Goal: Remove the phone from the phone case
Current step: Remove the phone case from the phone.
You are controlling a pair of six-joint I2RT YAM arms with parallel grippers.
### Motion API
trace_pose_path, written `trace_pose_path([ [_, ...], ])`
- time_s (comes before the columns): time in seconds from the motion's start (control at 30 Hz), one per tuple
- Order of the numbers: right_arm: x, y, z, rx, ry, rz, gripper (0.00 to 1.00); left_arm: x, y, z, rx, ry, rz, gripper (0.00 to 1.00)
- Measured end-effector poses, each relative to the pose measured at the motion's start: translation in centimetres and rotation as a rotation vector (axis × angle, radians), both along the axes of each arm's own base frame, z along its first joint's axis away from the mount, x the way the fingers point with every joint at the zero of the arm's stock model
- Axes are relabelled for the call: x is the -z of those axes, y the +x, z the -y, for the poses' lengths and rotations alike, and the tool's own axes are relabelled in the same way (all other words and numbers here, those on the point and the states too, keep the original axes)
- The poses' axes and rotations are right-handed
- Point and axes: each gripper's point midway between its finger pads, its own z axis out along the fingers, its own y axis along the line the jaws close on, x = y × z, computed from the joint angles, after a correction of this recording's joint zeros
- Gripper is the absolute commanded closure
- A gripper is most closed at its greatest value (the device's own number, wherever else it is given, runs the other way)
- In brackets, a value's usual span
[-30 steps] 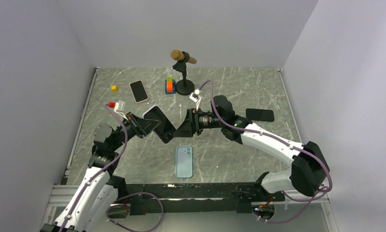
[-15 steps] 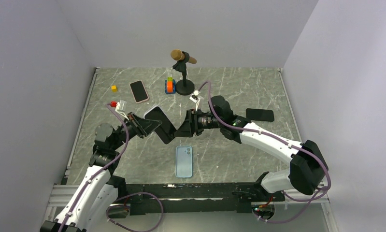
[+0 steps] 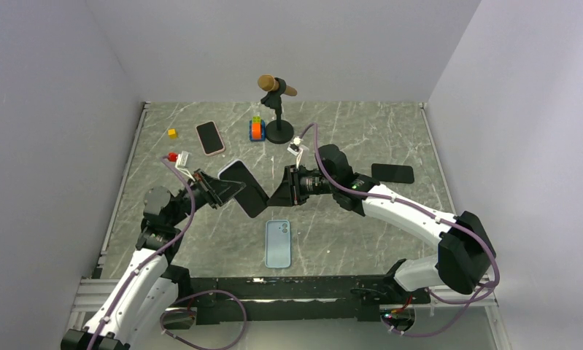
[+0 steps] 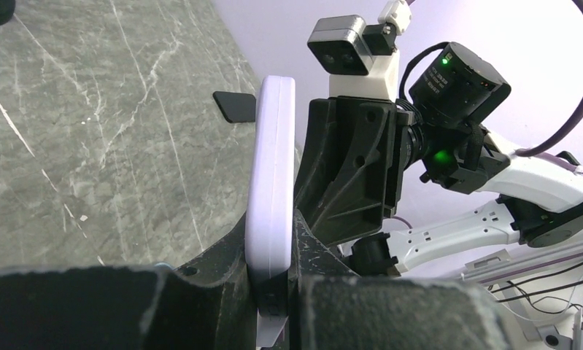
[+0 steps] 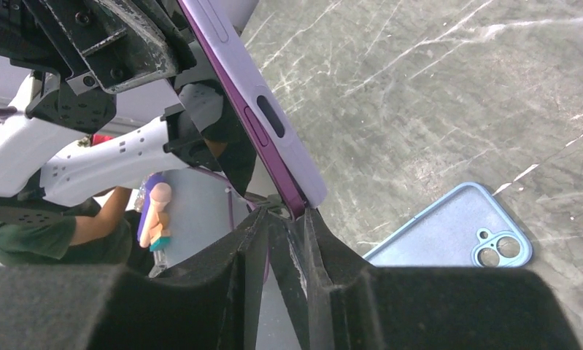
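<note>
Grey marbled table (image 3: 390, 131), both arms reaching toward its middle and meeting over it.

Phone case (image 4: 271, 182): lilac, held up off the table between the two grippers, tilted, one long edge toward the left wrist camera. The phone (image 3: 244, 191) sits inside it, dark screen facing up toward the overhead camera, lilac rim all round.

Left gripper (image 4: 273, 277): fingers narrow, clamped across the thickness of the case at its far-left end. Right gripper (image 5: 284, 219): fingers narrow too, with the near-right end of the case between the tips, not yet pinched (a dark purple band runs along the case edge in the right wrist view; I cannot tell whether it is the phone's side).

On the table, well apart from the held case:
- empty light blue phone (image 3: 277, 243) case, open camera cut-outs showing, just below the grippers near the front edge
- microphone (image 3: 276, 86) on a black stand at the back
- pink-rimmed phone (image 3: 209, 138), back left
- black phone (image 3: 392, 173), right
- stack of coloured blocks (image 3: 256, 129) just beside the stand
- red block (image 3: 169, 157), yellow block (image 3: 172, 133), far left
</note>
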Motion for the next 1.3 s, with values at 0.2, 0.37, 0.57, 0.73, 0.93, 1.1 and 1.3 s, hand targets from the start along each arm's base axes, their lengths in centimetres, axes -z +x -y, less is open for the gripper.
trace_pose_path([
  [0.2, -0.3, -0.1, -0.3, -0.012, 0.021, -0.005, 0.67, -0.3, -0.1, 0.2, 0.023, -0.024, 0.004, 1.0],
  [0.37, -0.2, -0.1, -0.5, -0.022, 0.035, -0.011, 0.62, 0.1, 0.0, 0.6, 0.056, -0.056, -0.017, 1.0],
  [0.57, 0.2, -0.7, -0.7, -0.078, 0.051, -0.023, 0.66, 0.6, 0.1, 1.6, 0.137, -0.07, -0.067, 1.0],
  [0.73, 0.7, -1.5, -1.0, -0.163, 0.07, -0.064, 0.77, 0.9, -0.3, 2.3, 0.191, -0.059, -0.084, 1.0],
  [0.93, -0.5, -2.0, -1.0, -0.212, 0.131, -0.084, 0.68, 0.0, -0.7, 2.5, 0.213, -0.071, -0.044, 1.0],
  [1.1, -1.1, -2.2, -1.2, -0.216, 0.172, -0.092, 0.8, -0.4, -0.8, 2.8, 0.226, -0.071, -0.039, 1.0],
  [1.3, -1.9, -2.8, -1.1, -0.265, 0.209, -0.08, 0.85, -1.1, -1.3, 2.9, 0.254, -0.072, -0.03, 1.0],
])
